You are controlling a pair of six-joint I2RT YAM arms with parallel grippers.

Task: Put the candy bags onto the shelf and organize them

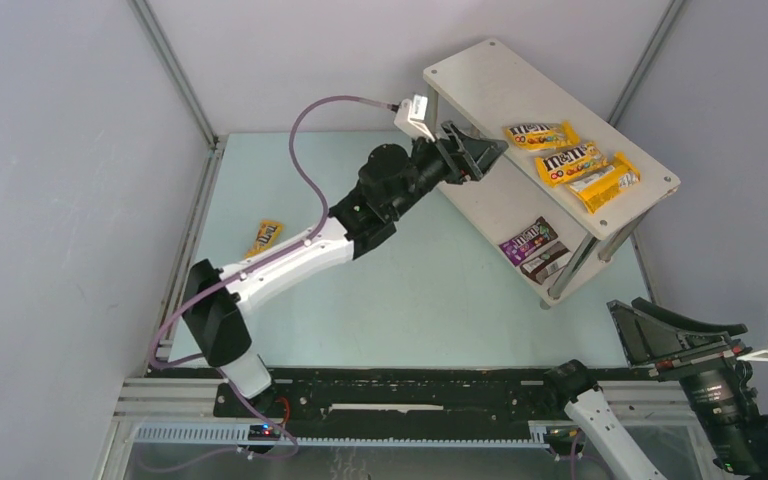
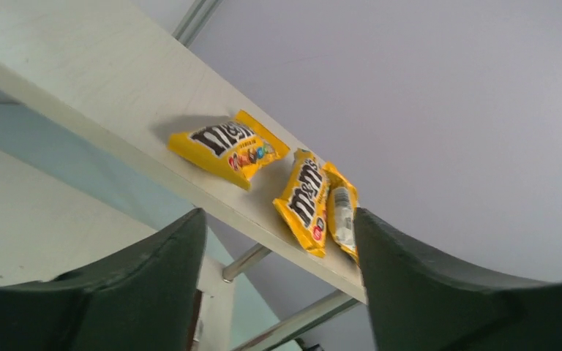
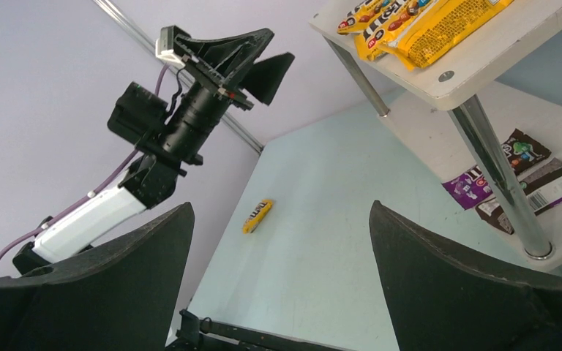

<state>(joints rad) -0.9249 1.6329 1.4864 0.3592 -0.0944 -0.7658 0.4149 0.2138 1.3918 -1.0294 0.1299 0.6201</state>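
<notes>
Top external, Sam: three yellow bags (image 1: 567, 161) sit in a row on the shelf (image 1: 480, 80) top board. Purple bag (image 1: 528, 239) and brown bag (image 1: 545, 262) lie side by side on the lower board. Looks sorted by colour.
Sam: Sixth one?
Lee: Loose bag (image 1: 265, 237) is flat on the counter (image 1: 410, 290), far left, well apart from the shelf. That's the left arm's side, so its job, I'd say.
Sam: Tools?
Lee: Left tool (image 1: 488, 160) is spread wide and empty, up by the top board's edge. Right tool (image 3: 282, 208) is wide too, empty, parked near right, likely to stay out of the way.
</notes>
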